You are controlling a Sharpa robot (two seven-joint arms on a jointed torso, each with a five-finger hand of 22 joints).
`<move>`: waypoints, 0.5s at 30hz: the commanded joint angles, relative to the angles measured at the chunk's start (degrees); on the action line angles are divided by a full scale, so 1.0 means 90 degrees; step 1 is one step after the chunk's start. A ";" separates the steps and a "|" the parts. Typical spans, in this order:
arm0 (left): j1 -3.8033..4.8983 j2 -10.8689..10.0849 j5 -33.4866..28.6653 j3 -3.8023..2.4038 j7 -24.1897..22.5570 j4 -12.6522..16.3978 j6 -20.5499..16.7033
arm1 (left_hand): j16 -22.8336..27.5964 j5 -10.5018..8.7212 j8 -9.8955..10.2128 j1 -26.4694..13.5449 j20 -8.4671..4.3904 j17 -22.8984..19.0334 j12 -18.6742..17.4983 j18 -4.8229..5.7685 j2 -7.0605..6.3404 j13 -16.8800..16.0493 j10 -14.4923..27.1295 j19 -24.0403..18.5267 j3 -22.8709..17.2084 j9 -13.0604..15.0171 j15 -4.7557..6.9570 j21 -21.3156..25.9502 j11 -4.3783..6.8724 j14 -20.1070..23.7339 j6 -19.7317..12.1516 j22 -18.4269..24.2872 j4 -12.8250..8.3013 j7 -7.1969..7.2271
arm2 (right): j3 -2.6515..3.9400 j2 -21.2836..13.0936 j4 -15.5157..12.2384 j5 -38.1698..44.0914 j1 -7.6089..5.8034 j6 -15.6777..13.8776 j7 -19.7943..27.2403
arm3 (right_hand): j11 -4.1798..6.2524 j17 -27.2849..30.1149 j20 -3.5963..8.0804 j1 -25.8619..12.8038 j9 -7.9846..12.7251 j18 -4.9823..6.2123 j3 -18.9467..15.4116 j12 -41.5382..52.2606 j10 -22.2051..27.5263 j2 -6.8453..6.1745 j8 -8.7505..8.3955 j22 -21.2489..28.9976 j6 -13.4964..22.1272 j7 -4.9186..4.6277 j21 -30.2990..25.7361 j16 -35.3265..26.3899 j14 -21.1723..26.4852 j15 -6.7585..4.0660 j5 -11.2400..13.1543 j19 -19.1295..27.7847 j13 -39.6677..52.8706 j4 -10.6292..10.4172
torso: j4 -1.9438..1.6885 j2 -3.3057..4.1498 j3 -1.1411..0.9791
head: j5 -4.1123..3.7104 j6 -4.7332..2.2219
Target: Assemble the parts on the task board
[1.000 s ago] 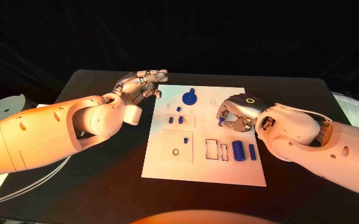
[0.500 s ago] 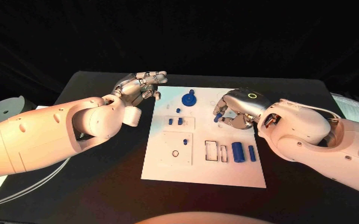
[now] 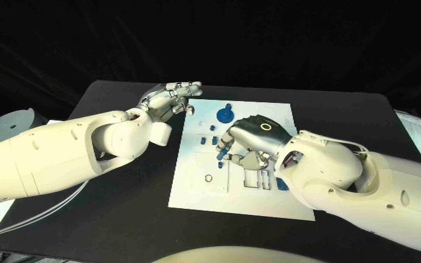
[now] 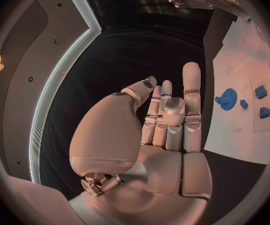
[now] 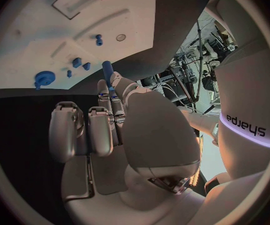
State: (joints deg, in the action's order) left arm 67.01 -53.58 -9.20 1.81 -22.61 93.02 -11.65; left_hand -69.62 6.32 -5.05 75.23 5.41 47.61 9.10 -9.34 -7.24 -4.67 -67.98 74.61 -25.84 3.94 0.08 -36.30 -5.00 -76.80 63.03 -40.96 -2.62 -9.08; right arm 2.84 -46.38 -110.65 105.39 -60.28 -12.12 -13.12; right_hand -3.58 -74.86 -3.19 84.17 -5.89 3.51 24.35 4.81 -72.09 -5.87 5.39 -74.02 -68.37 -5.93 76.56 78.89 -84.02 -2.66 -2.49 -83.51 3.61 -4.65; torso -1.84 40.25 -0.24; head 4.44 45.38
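A: What is the right hand doing?
B: It hangs over the middle of the task board, fingers pinching a small blue peg. In the right wrist view the peg sticks out past the fingertips, pointing toward the board.

A: And the left hand?
B: It grasps nothing. It hovers just off the board's far left corner with its fingers loosely curled and apart, above the black table.

A: What is around the right hand on the board?
B: Just left of it, two small blue blocks sit in a framed area, with a tiny blue peg nearer us and an empty ring-shaped hole beyond that. On the far side stands a blue gear. Near the hand's near side are narrow rectangular slots, apparently empty, though the arm hides part of that corner.

A: So how far along is the job?
B: My guess is the early-to-middle stretch. The gear and a few small pieces look seated, but open slots and the round hole remain, and the held peg is not yet placed. I cannot tell which hole it is meant for.
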 commanded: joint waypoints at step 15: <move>0.0002 0.0057 0.0024 -0.0004 -0.0023 0.0004 0.0154 | 0.0027 -0.0014 -0.0022 -0.0003 0.0030 -0.0009 0.0025 -0.0121 0.0058 0.0000 0.0049 -0.0024 0.0017 -0.0003 -0.0019 0.0043 0.0004 0.0041 -0.0049 0.0010 -0.0014 -0.0015 | -0.0140 0.0606 0.0497 0.0320 0.0492 0.0056 0.0292 | 0.0110 -0.0001 -0.0033 0.0170 -0.0007 0.0035 0.0035 -0.0036 -0.0166 0.0093 0.0008 0.0013 -0.0023 -0.0052 0.0004 0.0042 -0.0384 0.0065 -0.0035 0.0000 0.0016 0.0037 | -0.0006 -0.0001 0.0003 | 0.0095 0.0066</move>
State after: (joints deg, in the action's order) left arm 67.01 -53.14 -9.19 1.81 -22.59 92.97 -11.45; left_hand -69.62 6.32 -5.05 75.23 5.41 47.62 9.10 -9.34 -7.24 -4.67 -67.98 74.61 -25.84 3.94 0.08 -36.30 -5.00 -76.80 63.03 -40.96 -2.62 -9.08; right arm 1.59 -41.10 -106.43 106.85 -55.94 -12.17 -11.35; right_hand -3.58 -74.85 -3.19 84.17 -5.85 3.51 24.58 4.59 -72.09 -5.87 5.29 -73.94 -68.41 -6.15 76.55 78.89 -83.82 -2.45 -2.67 -83.50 3.76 -4.40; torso -1.86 40.24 -0.21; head 5.22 45.88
